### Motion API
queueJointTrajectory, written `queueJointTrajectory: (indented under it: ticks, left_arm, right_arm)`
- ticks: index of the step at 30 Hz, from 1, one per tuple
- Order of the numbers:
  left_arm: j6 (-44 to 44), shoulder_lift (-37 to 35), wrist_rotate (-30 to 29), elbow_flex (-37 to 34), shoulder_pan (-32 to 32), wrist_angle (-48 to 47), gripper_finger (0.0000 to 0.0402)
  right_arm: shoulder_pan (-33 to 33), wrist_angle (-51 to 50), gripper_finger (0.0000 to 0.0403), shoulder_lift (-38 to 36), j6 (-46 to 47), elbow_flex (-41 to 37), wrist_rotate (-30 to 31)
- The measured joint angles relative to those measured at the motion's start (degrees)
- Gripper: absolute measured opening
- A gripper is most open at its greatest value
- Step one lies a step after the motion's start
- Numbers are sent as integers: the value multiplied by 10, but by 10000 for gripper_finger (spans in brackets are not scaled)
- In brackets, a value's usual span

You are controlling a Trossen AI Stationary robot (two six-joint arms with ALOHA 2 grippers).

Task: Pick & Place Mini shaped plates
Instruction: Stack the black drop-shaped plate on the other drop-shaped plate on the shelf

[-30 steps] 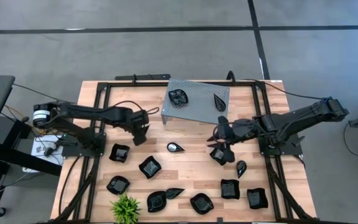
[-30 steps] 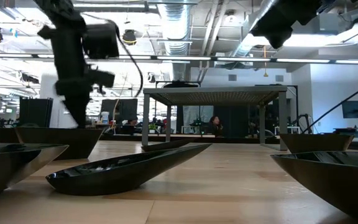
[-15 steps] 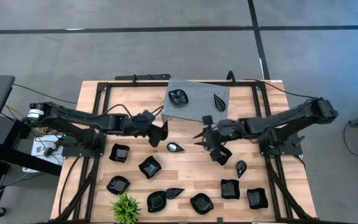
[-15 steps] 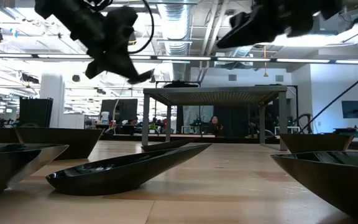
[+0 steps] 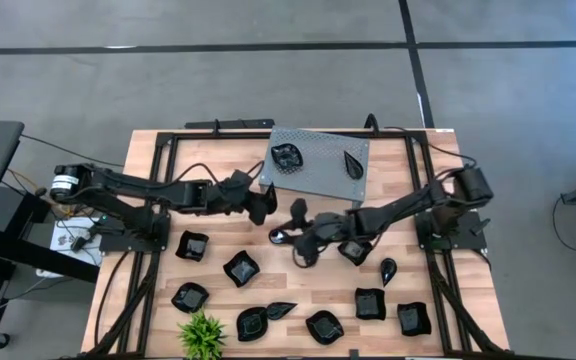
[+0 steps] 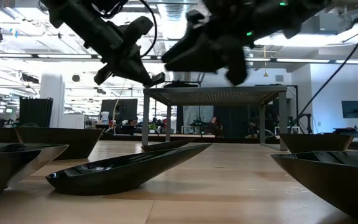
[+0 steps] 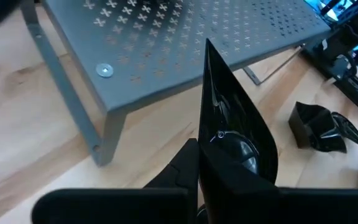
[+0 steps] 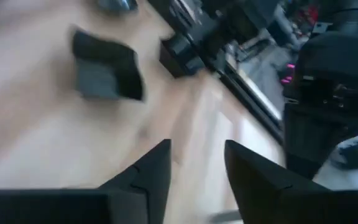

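Standing on table (image 5: 308, 275): grey perforated shelf (image 5: 318, 160), two black dishes on top.
Left gripper (image 5: 260, 203): beside the shelf, pinching a black pointed dish (image 7: 232, 143) on edge.
Right gripper (image 5: 300, 232): fingers spread, above a teardrop dish (image 5: 280, 237).
Other black dishes (image 5: 240, 268): spread over near table half.

a robotics lab or open industrial workspace is showing here. a wooden table (image 5: 288, 270) on a black frame is standing on a bare grey concrete floor (image 5: 218, 80) crossed by dark lines, with two dark robot arms reaching over it and cables trailing off its left side. beyond the table, exposed silver ducts (image 6: 179, 18) and pipes are running under the ceiling, strip lights are glowing, and people (image 6: 215, 123) are sitting at distant desks among dark monitors (image 6: 357, 109).
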Motion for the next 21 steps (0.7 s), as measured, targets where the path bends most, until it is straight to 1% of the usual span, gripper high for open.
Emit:
queueJointTrajectory:
  ticks: [3,5,8,10,14,21]
  left_arm:
    - [-11,0,8,0,1,0,8]
    - [-13,0,17,0,1,4,8]
    - [-14,0,18,0,1,16,8]
    - [-21,0,30,0,2,31,8]
    - [-26,-1,63,0,1,42,8]
    - [-26,-1,73,0,1,43,8]
  right_arm:
    - [5,3,180,27,-67,27,70]
    - [6,-1,189,45,-104,41,107]
    - [6,2,192,73,-154,64,132]
    - [4,-1,189,90,-191,74,155]
    - [7,3,174,113,-257,85,226]
    - [11,4,145,110,-278,88,281]
